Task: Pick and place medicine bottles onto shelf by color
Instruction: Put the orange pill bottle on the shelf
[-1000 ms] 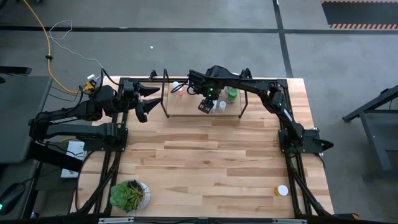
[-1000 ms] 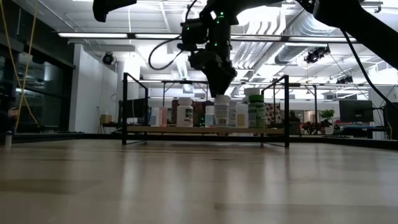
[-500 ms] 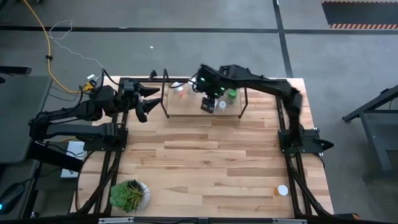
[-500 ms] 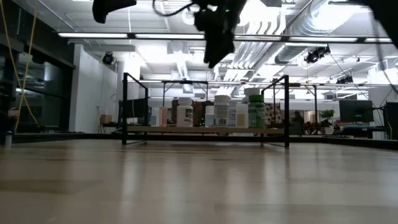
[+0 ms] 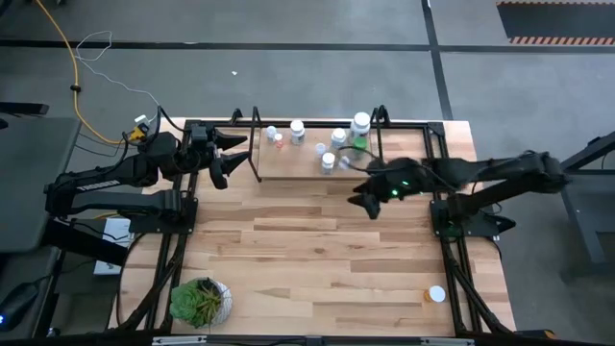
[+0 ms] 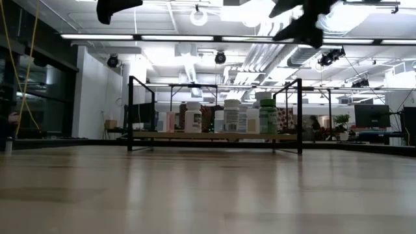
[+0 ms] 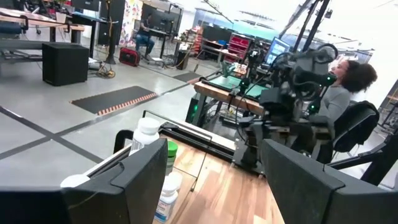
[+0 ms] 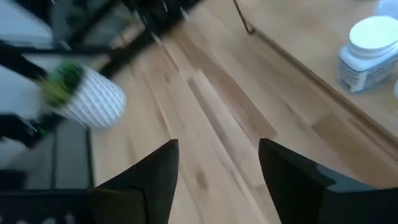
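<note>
1. While the left pincer waits with its fingers apart and nothing between them, raised just off the shelf's left end, it sits close to the black corner post; any swing toward the shelf from there could clip the wire frame and jolt every bottle on the board.
2. On the shelf the medicine bottles stand in a loose cluster, white ones with a small orange-tinted one toward the left and the green bottle at the right end. In the low view they stand nearly shoulder to shoulder, so setting another bottle among them risks toppling a neighbour or mixing the colours.
3. The right pincer is off the shelf, above the surface just in front of the shelf's right post, its fingers apart and empty. Its wrist view shows only bare wood between the fingers, a white bottle on the shelf edge and the potted plant beyond.
4. One orange bottle stands alone near the front right corner of the surface. It seems to stand upright, so a careless pinch could tip it toward the edge.
</note>
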